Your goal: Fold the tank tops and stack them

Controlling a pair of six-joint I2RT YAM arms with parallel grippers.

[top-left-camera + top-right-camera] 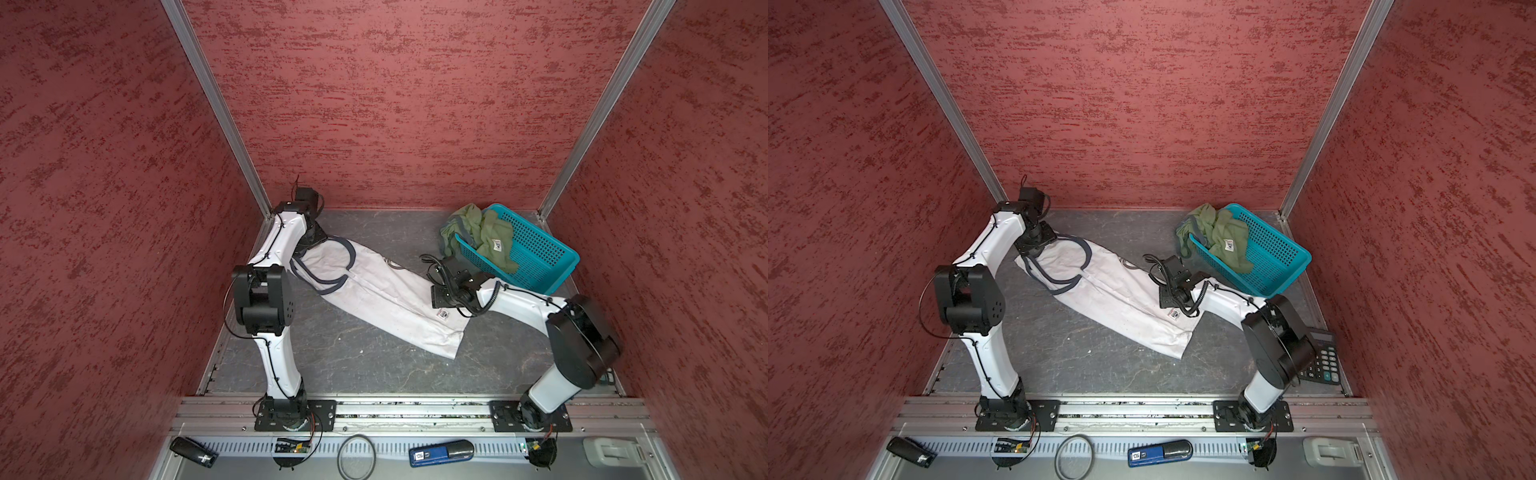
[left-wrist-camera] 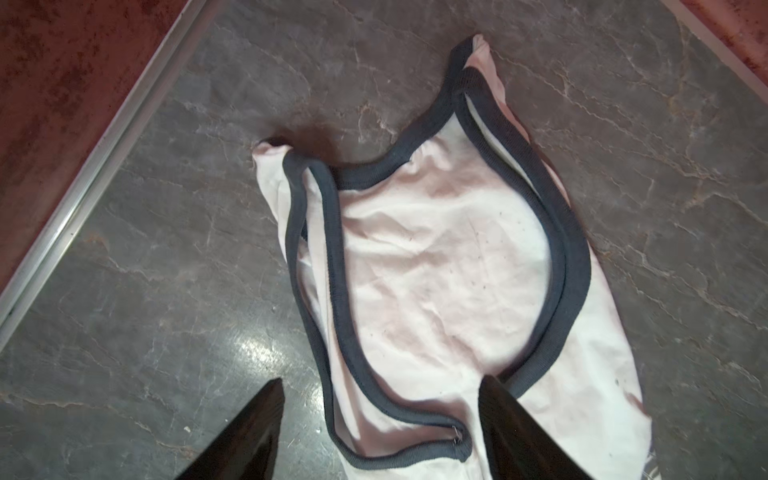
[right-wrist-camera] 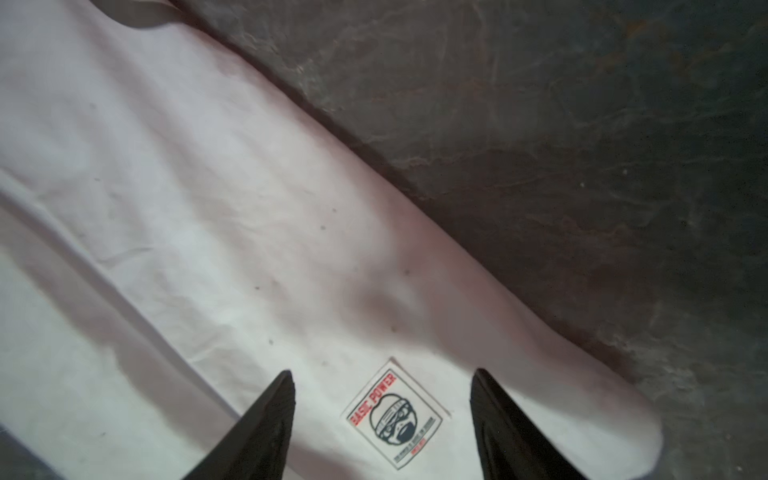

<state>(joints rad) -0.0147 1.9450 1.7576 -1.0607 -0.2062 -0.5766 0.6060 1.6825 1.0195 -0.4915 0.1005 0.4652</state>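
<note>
The right arm [image 1: 511, 299] is hiding part of the white tank top [image 1: 374, 291]. Left jaws and right jaws are part open above it, holding nothing.

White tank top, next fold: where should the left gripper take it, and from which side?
Probably the two shoulder straps, from straight above with the open left gripper: the white tank top lies flat as a long strip, straps at its far-left end.
</note>
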